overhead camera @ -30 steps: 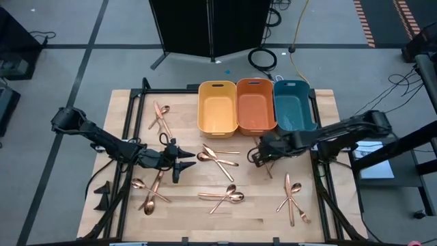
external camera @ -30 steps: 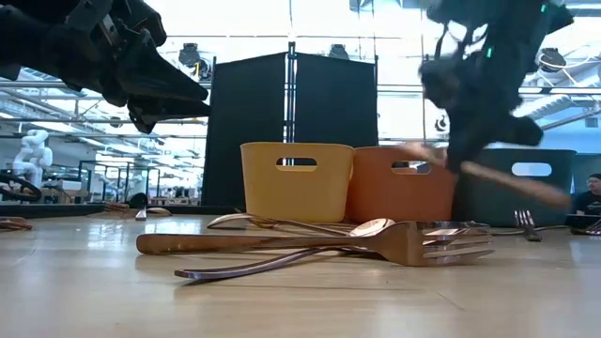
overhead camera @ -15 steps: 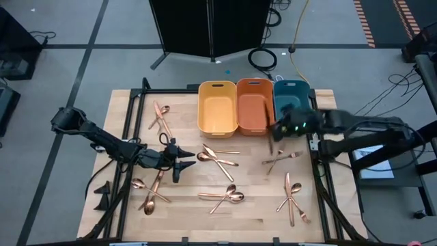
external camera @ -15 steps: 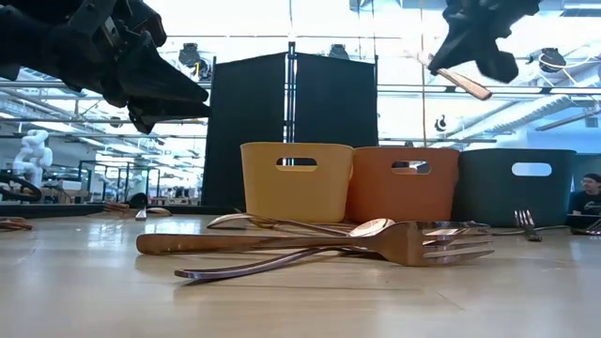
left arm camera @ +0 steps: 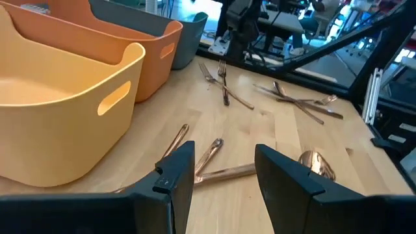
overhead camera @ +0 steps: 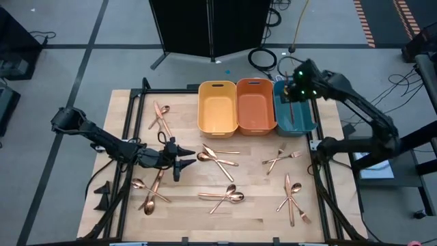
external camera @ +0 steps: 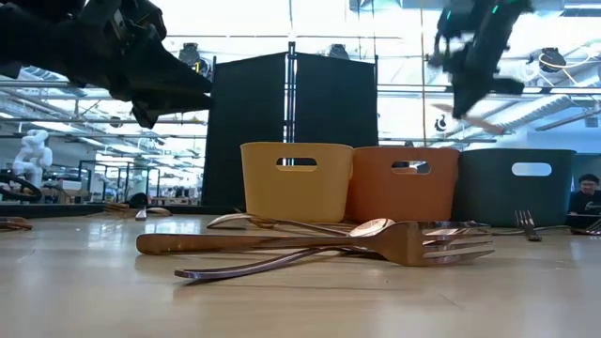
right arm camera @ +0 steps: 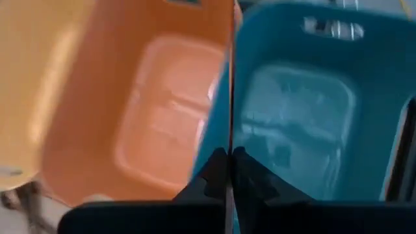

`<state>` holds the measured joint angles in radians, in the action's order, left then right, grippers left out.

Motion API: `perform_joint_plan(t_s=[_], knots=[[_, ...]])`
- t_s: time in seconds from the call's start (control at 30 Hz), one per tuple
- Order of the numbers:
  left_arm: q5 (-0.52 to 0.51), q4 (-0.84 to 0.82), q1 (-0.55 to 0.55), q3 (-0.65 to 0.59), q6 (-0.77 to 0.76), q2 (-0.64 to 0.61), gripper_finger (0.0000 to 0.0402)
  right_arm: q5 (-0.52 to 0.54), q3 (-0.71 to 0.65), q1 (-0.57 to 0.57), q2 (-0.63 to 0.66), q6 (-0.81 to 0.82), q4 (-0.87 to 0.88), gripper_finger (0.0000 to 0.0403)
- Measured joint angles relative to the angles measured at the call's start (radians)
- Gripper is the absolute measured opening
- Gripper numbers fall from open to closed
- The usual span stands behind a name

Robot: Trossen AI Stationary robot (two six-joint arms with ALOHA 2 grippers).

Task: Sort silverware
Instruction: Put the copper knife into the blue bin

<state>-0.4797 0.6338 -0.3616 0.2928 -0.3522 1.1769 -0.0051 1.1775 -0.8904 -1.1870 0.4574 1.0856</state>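
Copper silverware lies in small heaps on the wooden table: far left [overhead camera: 160,117], middle [overhead camera: 218,156], near left [overhead camera: 151,191], near middle [overhead camera: 225,196] and right [overhead camera: 292,198], plus forks [overhead camera: 281,158]. My right gripper [overhead camera: 293,99] hangs high over the teal bin [overhead camera: 312,113], shut on one slender copper piece [external camera: 470,120]. My left gripper [overhead camera: 179,164] hovers open above the table, left of the middle heap, with nothing between its fingers [left arm camera: 182,172]. My right gripper pinches the copper piece between its two shut fingers [right arm camera: 218,170]. Seen edge-on, the piece runs on past the fingertips as a thin line [right arm camera: 232,78]. The fingers slant down from above. The piece is lifted clear, tilted, above the teal bin.
A yellow bin [overhead camera: 217,126], an orange bin [overhead camera: 255,126] and the teal bin stand side by side at the table's far edge. A dark screen [external camera: 291,122] stands behind them. Black frame rails run along the table's left and right sides.
My right gripper has risen from the table right of the middle and swung toward the far edge, turning as it went, until it stands over the teal bin. The copper piece it holds has been lifted clear and carried along.
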Motion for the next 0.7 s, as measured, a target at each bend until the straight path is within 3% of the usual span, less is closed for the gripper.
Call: perform_joint_plan(t_s=[0.17,0.37,0.7], knots=[[0.001,0.017,0.002,0.0,-0.001,0.0,0.0157,0.01,-0.002,-0.08,-0.132,-0.036,0.034,0.0],[0.006,0.015,0.002,0.0,-0.001,0.0,0.0157,0.011,-0.002,-0.101,-0.247,-0.036,0.019,0.0],[0.008,0.016,0.002,0.0,-0.002,0.0,0.0157,0.013,-0.093,-0.131,-0.317,-0.032,0.013,0.0]])
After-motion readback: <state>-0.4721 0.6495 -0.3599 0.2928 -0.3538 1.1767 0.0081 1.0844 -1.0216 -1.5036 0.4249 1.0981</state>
